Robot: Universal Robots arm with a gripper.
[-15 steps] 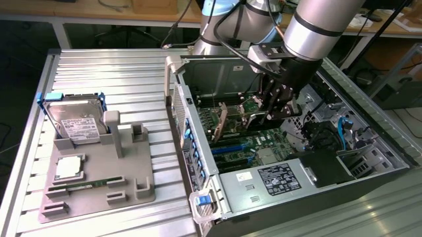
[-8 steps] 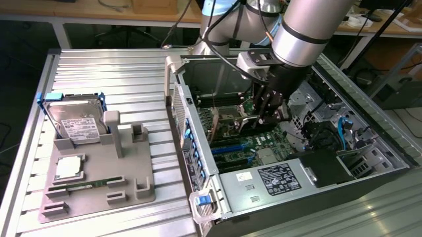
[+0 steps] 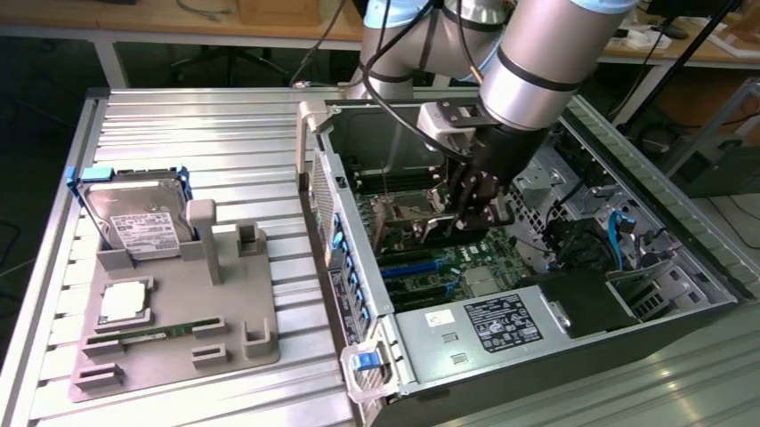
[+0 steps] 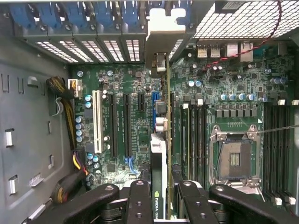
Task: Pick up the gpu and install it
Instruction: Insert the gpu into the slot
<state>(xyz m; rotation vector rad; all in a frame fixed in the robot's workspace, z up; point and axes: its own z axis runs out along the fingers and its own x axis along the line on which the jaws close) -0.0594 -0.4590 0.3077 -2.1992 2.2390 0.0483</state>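
The table (image 3: 178, 124), ribbed grey metal, carries an open case (image 3: 594, 329) on the exterior view's right half and a grey tray (image 3: 238, 311) at about 8 o'clock. The arm (image 3: 535, 62) comes in from 12 o'clock and reaches down into the case, over the board (image 3: 457, 267).

In the wrist view the board (image 4: 121, 84) lies face-on, with long black slots, a white slot (image 4: 97, 121), an empty socket (image 4: 233, 158) and blue brackets (image 4: 70, 16) along the case wall.

The gpu (image 4: 160, 140) stands on edge above the board, its pale bracket (image 4: 163, 42) up against the slot openings in the case wall. The gripper (image 4: 161, 207) is clamped on the card's near edge, one finger (image 4: 138, 200) on each face, the card's green label between them. In the exterior view the gripper (image 3: 475, 209) sits at the picture's centre, the card dark beneath it.

On the tray, a drive (image 3: 137, 222) stands at 10 o'clock, a chip (image 3: 125, 302) lies at its left side, and a green stick (image 3: 155, 334) lies at 7 o'clock.
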